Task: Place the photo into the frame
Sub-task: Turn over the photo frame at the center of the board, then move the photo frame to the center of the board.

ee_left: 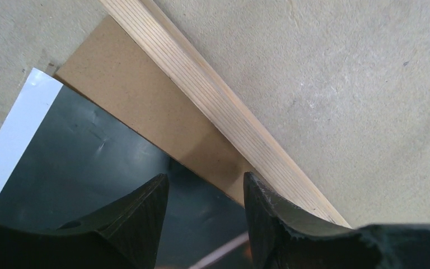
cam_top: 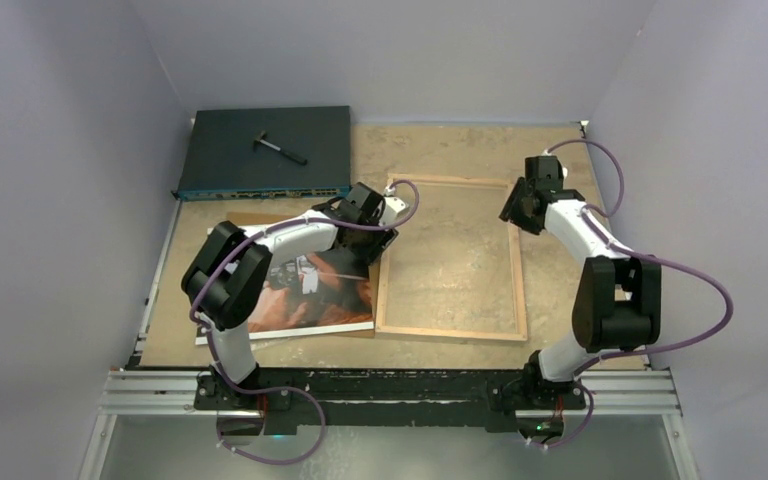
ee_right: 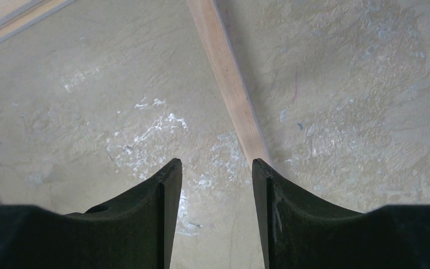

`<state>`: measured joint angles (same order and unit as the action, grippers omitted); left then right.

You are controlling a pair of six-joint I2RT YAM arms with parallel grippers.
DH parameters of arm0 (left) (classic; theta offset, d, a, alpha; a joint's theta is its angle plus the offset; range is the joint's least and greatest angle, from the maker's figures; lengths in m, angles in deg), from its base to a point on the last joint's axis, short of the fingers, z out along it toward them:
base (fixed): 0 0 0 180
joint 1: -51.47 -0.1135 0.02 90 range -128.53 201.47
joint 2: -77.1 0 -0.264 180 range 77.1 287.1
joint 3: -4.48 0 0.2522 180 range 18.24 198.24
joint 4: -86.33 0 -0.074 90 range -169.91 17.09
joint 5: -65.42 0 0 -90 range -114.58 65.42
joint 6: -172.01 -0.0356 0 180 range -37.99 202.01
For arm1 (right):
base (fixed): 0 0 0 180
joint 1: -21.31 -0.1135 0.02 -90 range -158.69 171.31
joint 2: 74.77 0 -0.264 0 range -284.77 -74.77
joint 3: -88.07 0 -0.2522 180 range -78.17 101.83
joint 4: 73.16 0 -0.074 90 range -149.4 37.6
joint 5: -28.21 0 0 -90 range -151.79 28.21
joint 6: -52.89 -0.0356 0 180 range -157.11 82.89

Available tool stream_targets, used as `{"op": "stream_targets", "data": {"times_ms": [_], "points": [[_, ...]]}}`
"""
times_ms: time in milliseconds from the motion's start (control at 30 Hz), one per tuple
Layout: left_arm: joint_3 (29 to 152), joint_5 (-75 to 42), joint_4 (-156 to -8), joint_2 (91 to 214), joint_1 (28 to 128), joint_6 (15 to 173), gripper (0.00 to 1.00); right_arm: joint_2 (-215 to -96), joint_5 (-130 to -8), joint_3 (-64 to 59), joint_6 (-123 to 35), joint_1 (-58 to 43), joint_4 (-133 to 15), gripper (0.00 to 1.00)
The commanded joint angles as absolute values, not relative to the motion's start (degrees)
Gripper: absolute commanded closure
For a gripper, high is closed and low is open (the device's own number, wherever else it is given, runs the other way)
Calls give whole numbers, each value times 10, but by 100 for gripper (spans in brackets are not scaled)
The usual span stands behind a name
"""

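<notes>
Photo point(cam_top: 305, 295) lay image-up on a brown backing board point(ee_left: 140, 106), just left of the frame point(cam_top: 450, 333). You probably needed to pinch its far-right corner alone, not the board. Your left gripper point(ee_left: 204, 185) hovered there, parted and empty. Your right gripper point(ee_right: 215, 168), likewise parted, held nothing above the frame's right rail.

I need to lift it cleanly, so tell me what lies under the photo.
A brown board pokes out from beneath the photo, beside the wooden rail of the frame. How far it runs underneath is covered.
</notes>
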<state>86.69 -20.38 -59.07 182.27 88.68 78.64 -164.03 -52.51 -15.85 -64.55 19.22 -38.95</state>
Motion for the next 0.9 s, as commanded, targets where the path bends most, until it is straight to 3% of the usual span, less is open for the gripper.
{"op": "stream_targets", "data": {"times_ms": [0,267,500,867], "points": [[858,-196,-606,1817,888,760,51,-1659,-496,-172,-670,193,-419,49],[882,-176,-572,1793,877,752,66,-1666,-472,-171,-697,192,-409,46],[851,-201,-589,1787,873,733,66,-1695,-440,-187,-700,192,-416,40],[859,-213,-610,1824,900,738,65,-1775,-431,-146,-690,199,-434,55]]}}
